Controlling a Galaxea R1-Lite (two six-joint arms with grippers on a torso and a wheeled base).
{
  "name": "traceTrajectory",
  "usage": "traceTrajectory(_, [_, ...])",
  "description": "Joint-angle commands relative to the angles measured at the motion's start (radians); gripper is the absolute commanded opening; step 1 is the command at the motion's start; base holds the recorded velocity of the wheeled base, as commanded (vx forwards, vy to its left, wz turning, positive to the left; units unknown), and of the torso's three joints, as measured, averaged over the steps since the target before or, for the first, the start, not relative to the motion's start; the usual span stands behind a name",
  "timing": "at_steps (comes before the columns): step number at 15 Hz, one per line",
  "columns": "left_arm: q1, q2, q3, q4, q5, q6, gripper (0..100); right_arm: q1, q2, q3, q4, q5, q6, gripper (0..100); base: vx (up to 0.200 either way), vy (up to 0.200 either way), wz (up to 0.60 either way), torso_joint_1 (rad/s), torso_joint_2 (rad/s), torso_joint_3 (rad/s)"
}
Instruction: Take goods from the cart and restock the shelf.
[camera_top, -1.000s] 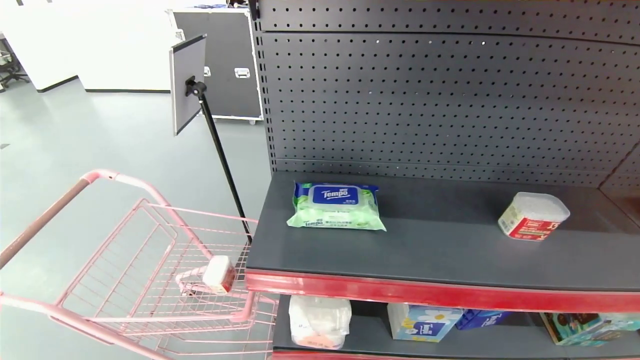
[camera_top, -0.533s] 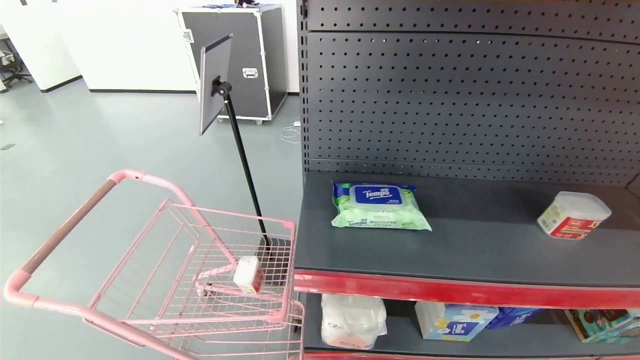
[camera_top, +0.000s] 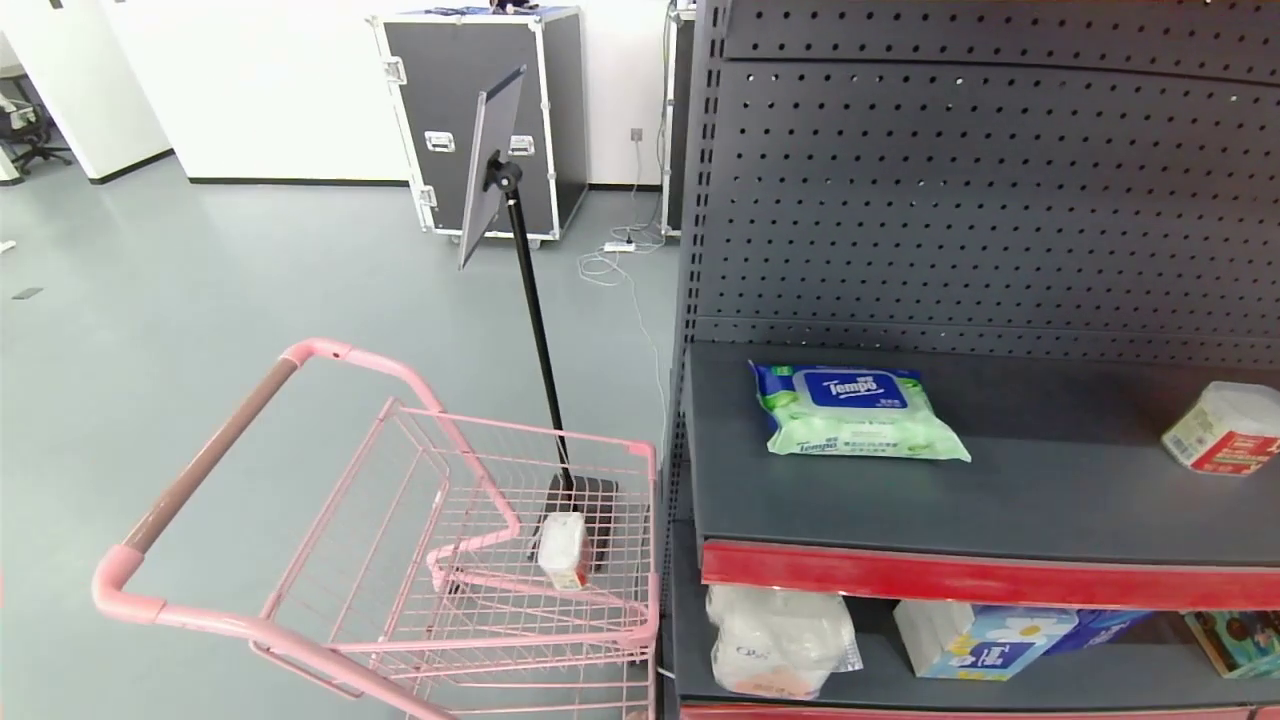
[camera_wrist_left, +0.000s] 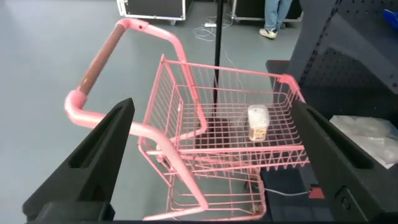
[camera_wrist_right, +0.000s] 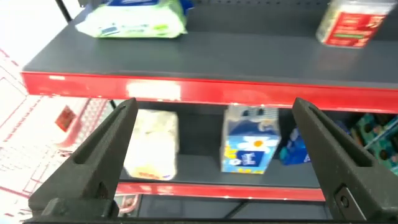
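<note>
**One Small Pot Waited in the Cart**

A small pot (camera_wrist_left: 257, 122), or maybe a box, seemed to stand upright in the pink cart (camera_wrist_left: 101, 55), on the side near the shelf (camera_top: 1000, 500). The left pincer (camera_wrist_left: 214, 165) hung back from the cart, opened wide, with the pot ahead and lower down. The left arm was nearer. The right pincer (camera_wrist_right: 211, 162), also wide, faced the shelf.
</note>
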Motion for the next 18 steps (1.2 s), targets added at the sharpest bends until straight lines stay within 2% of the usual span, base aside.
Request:
traceTrajectory(1, [0.0,0.0,0.0,0.0,0.0,0.0,100,0.0,0.001,0.0,0.0,0.0,-0.001,100,0.0,0.2,0.0,-0.002,0.0,0.002])
traceTrajectory(2, [0.0,0.0,0.0,0.0,0.0,0.0,100,0.0,0.001,0.0,0.0,0.0,-0.001,100,0.0,0.2,0.0,-0.002,0.0,0.002])
traceTrajectory(9, [0.0,0.0,0.0,0.0,0.0,0.0,100,0.0,0.001,0.0,-0.002,-0.001,0.002,100,0.0,0.0,0.0,-0.014,0.03,0.018])
traceTrajectory(18, [0.0,0.0,0.0,0.0,0.0,0.0,100,0.0,0.001,0.0,-0.002,-0.003,0.004,100,0.0,0.0,0.0,-0.14,0.33,0.192])
